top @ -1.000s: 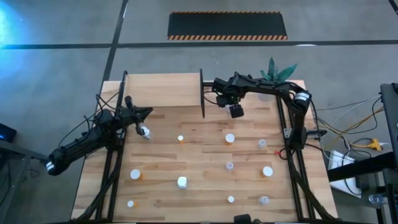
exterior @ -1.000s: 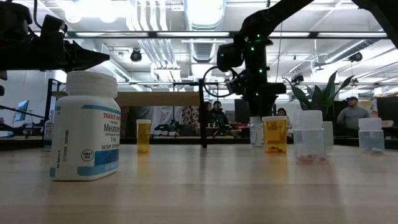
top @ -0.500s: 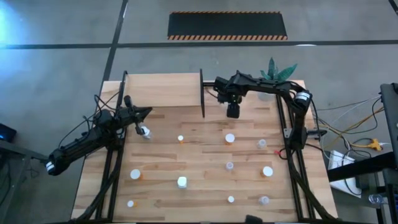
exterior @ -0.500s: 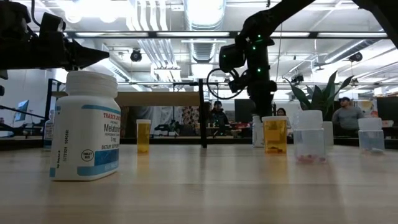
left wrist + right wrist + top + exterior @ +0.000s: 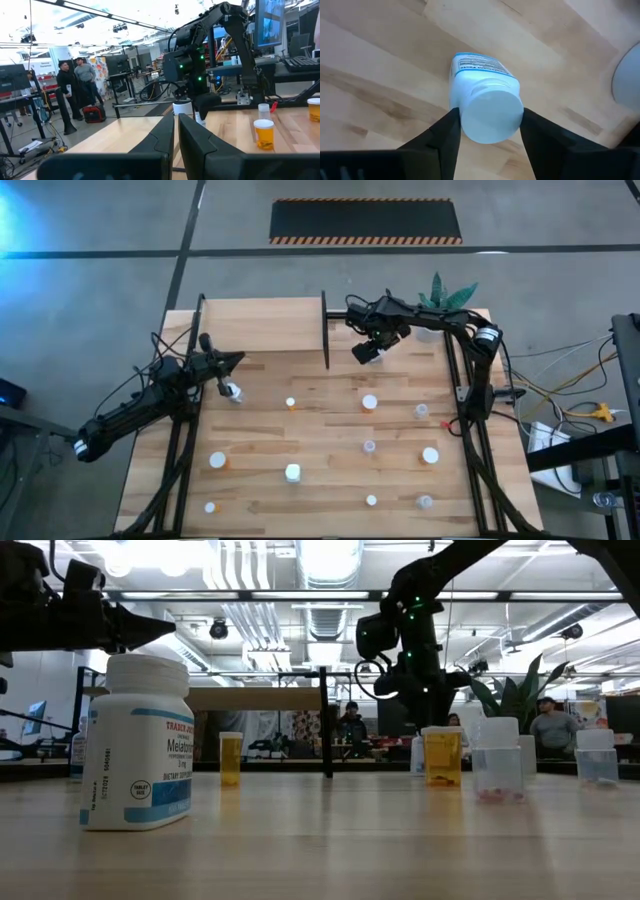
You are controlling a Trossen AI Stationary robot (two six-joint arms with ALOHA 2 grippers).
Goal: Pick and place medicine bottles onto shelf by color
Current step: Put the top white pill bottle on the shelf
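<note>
White bottle (image 5: 487, 102) sits between the right gripper (image 5: 368, 352) jaws, clamped around cap and neck, still standing on the bench (image 5: 330, 460) just right of the shelf (image 5: 262, 326) divider. Since a second ago the gripper has tilted and swung slightly toward the shelf, so likely grasp phase, placement not yet done. Left gripper (image 5: 175, 132) jaws shut, empty, hovering near a small bottle (image 5: 236, 394) at bench left. Other bottles are scattered across the bench; their colours are hard to read from above. The shelf top is hidden in the low view.
</note>
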